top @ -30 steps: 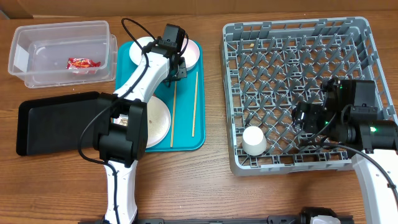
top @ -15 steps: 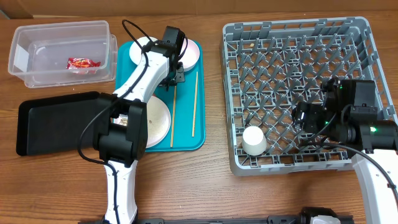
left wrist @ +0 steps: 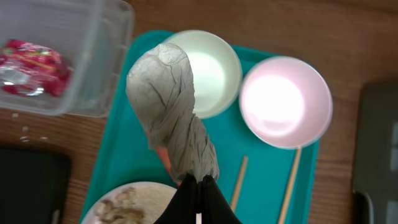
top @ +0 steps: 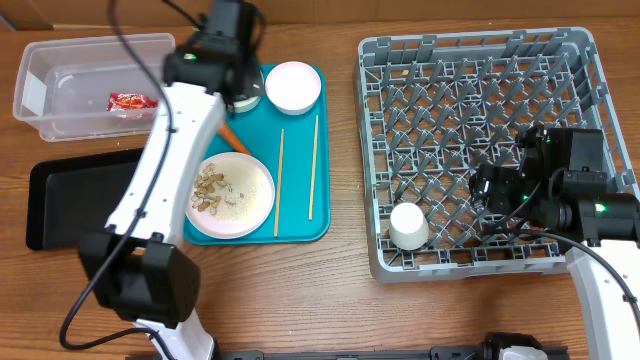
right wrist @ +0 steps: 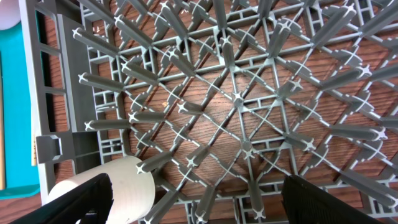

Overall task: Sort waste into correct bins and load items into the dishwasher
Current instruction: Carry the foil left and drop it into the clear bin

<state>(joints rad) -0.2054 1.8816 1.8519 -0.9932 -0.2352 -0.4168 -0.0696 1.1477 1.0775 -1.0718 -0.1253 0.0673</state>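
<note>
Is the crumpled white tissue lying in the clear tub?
No, in the left wrist view the tissue is pinched in the left tool above the teal tray, outside the clear tub.

Right hand (right wrist: 208, 200) over grey dish rack (right wrist: 236, 99), looking down
- Two black fingertips (right wrist: 336, 198) at bottom corners of view, jaws wide apart
- Rack: diagonal lattice floor, rows of upright pegs leaning outward; brown wood tabletop (right wrist: 208, 134) shows through gaps
- White cup (right wrist: 127, 185) lower left inside rack, lying against pegs near rack's left wall; left fingertip overlaps it in view, contact unclear
- Teal tray (right wrist: 7, 124) as strip along left edge, outside rack
- Pale rounded shape in top left corner, too little showing to identify
</note>
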